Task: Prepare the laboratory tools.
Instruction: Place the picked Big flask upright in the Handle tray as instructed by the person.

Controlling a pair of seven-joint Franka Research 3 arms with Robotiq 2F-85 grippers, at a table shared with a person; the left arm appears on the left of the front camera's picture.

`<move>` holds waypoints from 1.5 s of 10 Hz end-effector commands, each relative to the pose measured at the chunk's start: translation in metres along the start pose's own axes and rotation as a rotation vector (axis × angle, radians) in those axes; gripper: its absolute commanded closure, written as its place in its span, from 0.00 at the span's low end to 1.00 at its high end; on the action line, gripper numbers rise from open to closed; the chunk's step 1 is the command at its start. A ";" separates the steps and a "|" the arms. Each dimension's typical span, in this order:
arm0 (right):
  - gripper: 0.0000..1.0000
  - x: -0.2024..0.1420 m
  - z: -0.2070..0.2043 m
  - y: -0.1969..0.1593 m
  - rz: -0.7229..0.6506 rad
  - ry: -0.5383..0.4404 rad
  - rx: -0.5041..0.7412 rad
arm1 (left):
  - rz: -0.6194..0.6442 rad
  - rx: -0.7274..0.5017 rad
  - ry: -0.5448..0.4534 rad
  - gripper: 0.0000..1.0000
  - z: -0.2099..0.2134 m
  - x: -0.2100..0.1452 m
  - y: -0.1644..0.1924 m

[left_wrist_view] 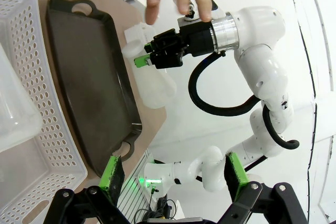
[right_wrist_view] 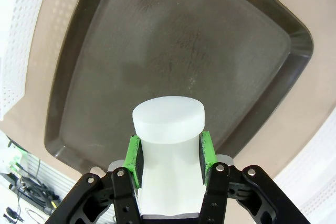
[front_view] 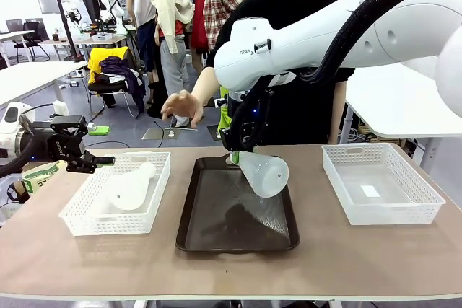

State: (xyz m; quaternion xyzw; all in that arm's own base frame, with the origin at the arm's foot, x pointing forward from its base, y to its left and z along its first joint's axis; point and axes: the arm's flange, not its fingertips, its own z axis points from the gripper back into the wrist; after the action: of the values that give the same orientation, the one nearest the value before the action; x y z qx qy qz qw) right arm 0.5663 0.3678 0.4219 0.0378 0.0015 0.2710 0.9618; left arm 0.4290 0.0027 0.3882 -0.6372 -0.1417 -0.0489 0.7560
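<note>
Table point(front_view: 231, 272) first: at centre frame the right hand point(front_view: 232, 155) pinches one flask point(front_view: 263, 173), tilted over the tray point(front_view: 216, 229) — a second flask point(front_view: 130, 189) lies in the left basket point(front_view: 79, 225). Left wrist: left hand point(left_wrist_view: 173, 177) spread wide at bottom. Right wrist: pads point(right_wrist_view: 134, 156) clamp the flask's neck.

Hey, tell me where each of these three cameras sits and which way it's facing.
Front: fixed on the robot's side, facing the person across the table; shows right gripper holding a flask over the tray, left gripper open by a basket.
Left wrist: rides that arm, looking along its spread fingers toward the tray and right arm.
Right wrist: rides its arm, looking down at the tray past its gripper, shut on the flask's neck.
Shared: all three show the tray and held flask.
</note>
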 end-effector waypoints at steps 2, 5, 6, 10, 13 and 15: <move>1.00 -0.001 0.000 -0.002 0.004 -0.001 -0.011 | -0.003 -0.011 -0.007 0.00 0.001 0.000 -0.002; 1.00 -0.001 0.000 -0.002 0.004 -0.001 -0.011 | -0.003 -0.011 -0.007 0.00 0.001 0.000 -0.002; 1.00 -0.001 0.000 -0.002 0.004 -0.001 -0.011 | -0.003 -0.011 -0.007 0.00 0.001 0.000 -0.002; 1.00 -0.001 0.000 -0.002 0.004 -0.001 -0.011 | -0.003 -0.011 -0.007 0.00 0.001 0.000 -0.002; 1.00 -0.001 0.000 -0.002 0.004 -0.001 -0.011 | -0.003 -0.011 -0.007 0.00 0.001 0.000 -0.002; 1.00 -0.001 0.000 -0.002 0.004 -0.001 -0.011 | -0.003 -0.011 -0.007 0.00 0.001 0.000 -0.002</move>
State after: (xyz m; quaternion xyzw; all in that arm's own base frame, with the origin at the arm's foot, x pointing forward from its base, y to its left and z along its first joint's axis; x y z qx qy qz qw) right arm 0.5664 0.3678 0.4219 0.0378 0.0015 0.2710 0.9618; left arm 0.4290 0.0027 0.3882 -0.6372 -0.1417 -0.0489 0.7560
